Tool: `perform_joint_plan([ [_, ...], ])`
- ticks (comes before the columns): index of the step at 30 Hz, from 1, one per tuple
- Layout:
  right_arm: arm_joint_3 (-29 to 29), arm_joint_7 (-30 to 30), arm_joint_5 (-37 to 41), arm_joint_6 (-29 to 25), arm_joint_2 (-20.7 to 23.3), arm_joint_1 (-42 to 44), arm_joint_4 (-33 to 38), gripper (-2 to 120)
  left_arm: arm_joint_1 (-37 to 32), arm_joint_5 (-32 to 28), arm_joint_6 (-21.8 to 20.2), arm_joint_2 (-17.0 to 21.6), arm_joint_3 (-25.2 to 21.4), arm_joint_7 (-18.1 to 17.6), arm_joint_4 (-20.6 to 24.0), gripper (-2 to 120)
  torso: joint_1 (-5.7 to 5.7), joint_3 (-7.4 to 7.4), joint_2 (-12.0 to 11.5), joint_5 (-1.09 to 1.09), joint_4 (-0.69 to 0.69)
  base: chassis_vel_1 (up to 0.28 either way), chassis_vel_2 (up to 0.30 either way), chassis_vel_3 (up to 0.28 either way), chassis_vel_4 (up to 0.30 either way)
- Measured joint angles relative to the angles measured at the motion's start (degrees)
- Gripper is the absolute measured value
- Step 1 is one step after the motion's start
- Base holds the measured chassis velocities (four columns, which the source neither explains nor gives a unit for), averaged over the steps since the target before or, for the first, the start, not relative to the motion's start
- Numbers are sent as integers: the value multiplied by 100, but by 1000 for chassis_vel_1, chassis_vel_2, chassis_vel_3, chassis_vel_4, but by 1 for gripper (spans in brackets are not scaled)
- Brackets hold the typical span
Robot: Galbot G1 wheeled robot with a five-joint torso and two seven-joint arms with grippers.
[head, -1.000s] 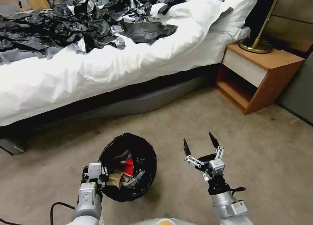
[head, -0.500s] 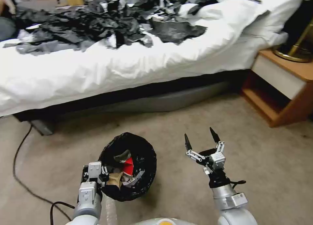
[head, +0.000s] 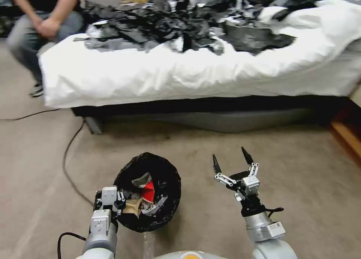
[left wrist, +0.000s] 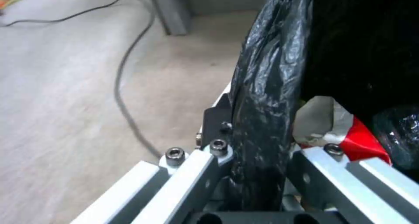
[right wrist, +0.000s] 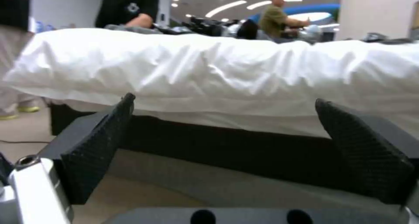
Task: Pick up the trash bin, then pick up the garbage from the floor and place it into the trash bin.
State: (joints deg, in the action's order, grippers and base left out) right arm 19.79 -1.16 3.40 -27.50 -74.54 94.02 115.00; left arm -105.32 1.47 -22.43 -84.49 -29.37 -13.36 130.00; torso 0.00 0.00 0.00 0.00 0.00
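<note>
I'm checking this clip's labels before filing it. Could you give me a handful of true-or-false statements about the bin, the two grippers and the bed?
1. The left gripper is clamped on the bag-lined rim of the trash bin. True.
2. The right gripper holds a wrapper. False: it is open and empty, held beside the bin.
3. The bin is empty. False: a red-white packet and other litter lie inside.
4. Black and silver plastic sheets are piled on the white bed. True.
5. A black cable runs along the carpet on the left of the bin. True.
6. The bin lies tipped over under the bed. False: it is out in front of the bed, mouth up.
</note>
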Motion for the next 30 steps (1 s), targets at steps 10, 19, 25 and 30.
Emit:
perform_joint_plan([
  [10, 92, 38, 2, 80, -2, -155, 14, 100, -2, -8, -4, -2, -35, 0, 47, 1, 0, 0, 0, 0, 1, 133, 130, 129, 128],
  [19, 119, 67, 8, 87, -1, -179, 7, 100, 33, -21, -27, 2, -38, 5, 47, 1, 0, 0, 0, 0, 0, 127, 122, 127, 131],
  [25, 100, 77, 14, 93, -9, -207, -12, 100, 36, -26, -30, 2, -46, 7, 47, 1, 0, 0, 0, 0, 0, 132, 122, 121, 116],
  [30, 84, 78, 38, 95, -15, -228, -22, 100, 42, -29, -31, 2, -58, 7, 47, 1, 0, 0, 0, 0, 1, 122, 129, 132, 118],
])
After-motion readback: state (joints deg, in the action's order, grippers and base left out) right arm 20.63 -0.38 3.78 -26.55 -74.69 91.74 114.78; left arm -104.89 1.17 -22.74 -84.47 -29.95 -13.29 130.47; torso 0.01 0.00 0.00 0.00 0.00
